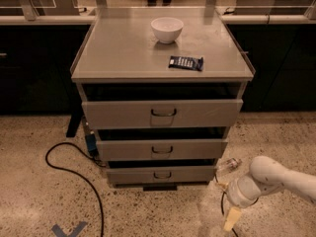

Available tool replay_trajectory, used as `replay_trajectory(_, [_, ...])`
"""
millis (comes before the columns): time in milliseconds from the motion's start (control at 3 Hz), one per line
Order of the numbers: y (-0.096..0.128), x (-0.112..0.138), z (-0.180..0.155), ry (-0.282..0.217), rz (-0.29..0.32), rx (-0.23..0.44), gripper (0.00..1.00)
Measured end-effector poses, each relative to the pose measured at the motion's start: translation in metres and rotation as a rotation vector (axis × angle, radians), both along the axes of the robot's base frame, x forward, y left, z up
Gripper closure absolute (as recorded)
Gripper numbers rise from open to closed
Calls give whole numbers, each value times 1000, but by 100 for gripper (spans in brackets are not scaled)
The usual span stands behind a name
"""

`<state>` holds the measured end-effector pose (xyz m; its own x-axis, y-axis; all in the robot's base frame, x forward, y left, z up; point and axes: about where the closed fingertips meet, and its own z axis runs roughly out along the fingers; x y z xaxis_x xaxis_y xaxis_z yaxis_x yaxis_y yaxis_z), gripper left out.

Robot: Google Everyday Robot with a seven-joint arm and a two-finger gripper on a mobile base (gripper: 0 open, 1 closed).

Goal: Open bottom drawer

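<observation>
- The bottom drawer (133, 175) sat low in the centre of the frame, lowest of three in the grey cabinet (123, 58), just above the floor (163, 211). Its front was the shortest of the three, and a dark gap showed above it.
- It looked like rigid sheet metal: stiff, not fragile, likely moderate in weight, and running on slides, so a straight, level pull toward the camera should suit it.
- The smooth front offered no grip. The only sensible hold was the small dark wire handle (162, 175) at its centre, which is thin and would need to be hooked or pinched squarely.
- Directly above were the middle drawer (123, 150) and the top drawer (118, 113), each with a similar handle and easy to mistake for the target.
- The gripper (232, 220) hung at the lower right of the frame, near the floor, pointing down and well apart from the handle. It was fully open.
- A black cable (74, 167) looped on the floor at lower left, and a white bowl (167, 29) and a dark packet (185, 62) rested on the cabinet's top.
</observation>
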<state>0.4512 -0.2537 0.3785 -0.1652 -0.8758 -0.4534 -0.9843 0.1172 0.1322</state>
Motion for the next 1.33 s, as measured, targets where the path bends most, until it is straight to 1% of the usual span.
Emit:
replay_trajectory(333, [7, -13, -21, 38, 2, 19, 0])
replay_trajectory(667, [7, -13, -21, 38, 2, 19, 0])
replay_trajectory(1000, [27, -2, -42, 18, 66, 97, 0])
replay_trajectory(1333, [82, 33, -81, -40, 123, 236, 0])
